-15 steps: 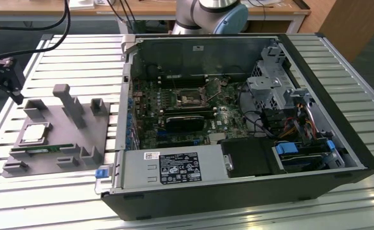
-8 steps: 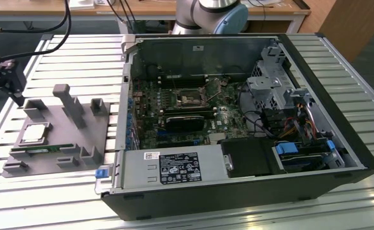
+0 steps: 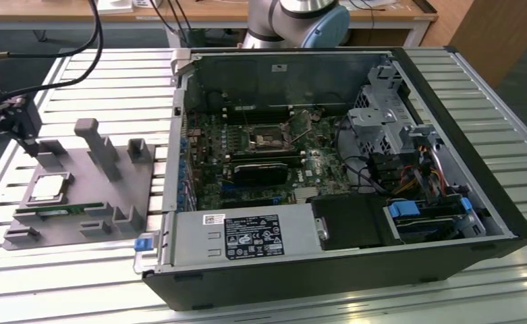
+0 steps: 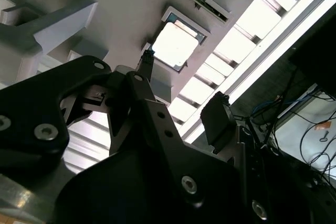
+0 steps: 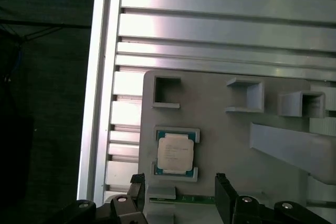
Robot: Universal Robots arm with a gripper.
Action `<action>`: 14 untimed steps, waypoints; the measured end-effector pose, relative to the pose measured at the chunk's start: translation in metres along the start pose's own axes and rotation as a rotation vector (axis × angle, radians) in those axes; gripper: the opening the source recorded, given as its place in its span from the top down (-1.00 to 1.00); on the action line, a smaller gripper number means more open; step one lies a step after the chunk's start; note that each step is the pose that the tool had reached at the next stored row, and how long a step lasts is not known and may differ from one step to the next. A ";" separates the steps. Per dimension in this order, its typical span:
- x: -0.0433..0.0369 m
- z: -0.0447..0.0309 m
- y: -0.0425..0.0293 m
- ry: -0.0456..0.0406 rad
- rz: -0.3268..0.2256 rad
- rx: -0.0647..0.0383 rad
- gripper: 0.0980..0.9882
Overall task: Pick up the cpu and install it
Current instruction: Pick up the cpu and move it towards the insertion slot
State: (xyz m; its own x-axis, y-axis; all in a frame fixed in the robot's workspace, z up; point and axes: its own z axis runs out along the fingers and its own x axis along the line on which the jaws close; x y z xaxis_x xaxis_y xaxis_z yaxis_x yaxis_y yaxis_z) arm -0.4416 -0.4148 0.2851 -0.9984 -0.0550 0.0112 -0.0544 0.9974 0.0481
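**Jaws open, empty, near the cpu: grab and seating risks**

At the exterior view's left, the jaws hang by the far-left end of the grey fixture tray [image 3: 123,192] on the slatted bench [image 3: 110,81]. They're spread wide with nothing in them. In the first wrist view one fingertip [image 5: 137,184] shows on either side of the cpu's line, both clear of the chip.

The cpu [image 3: 49,187] lies flat in its pocket on that tray, untouched.

Risks as I judge them, moving right:

- **Pocket lip.** The pocket's raised corners hug the cpu [image 5: 176,151]. If you come down off-centre, a finger lands on the lip instead of the chip edge and the chip tips or skids.
- **Thin edges.** The chip is flat with a smooth metal top, so there's little to bite on. A skewed grip probably carries it tilted.
- **Memory stick** [image 3: 56,210]. It sits just beside the pocket, so a wide finger can catch it.
- **Tall post** [image 3: 101,152]. It stands near the pocket, and the wrist body could clip it on a low traverse.
- **Open case** [image 3: 335,283]. The socket [image 3: 268,140] sits low on the board behind the case wall.
- **Cables** [image 3: 362,169]. They're close by on the far side of the socket.
- **Seating.** A tilted or wrongly rotated chip could damage the socket contacts. You can't tell from here whether the socket frame is open.
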 end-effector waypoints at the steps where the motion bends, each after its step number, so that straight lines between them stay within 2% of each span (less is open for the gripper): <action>1: 0.0000 0.0018 -0.0001 -0.0001 0.003 0.000 -0.22; 7: -0.0001 0.0110 -0.0005 -0.0002 0.005 0.000 -0.22; 14: -0.0001 0.0166 -0.0009 -0.0001 0.005 0.000 -0.22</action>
State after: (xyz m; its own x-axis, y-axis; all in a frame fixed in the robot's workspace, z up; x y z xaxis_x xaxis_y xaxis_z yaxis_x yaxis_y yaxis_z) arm -0.4417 -0.4149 0.2685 -0.9987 -0.0496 0.0114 -0.0490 0.9977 0.0478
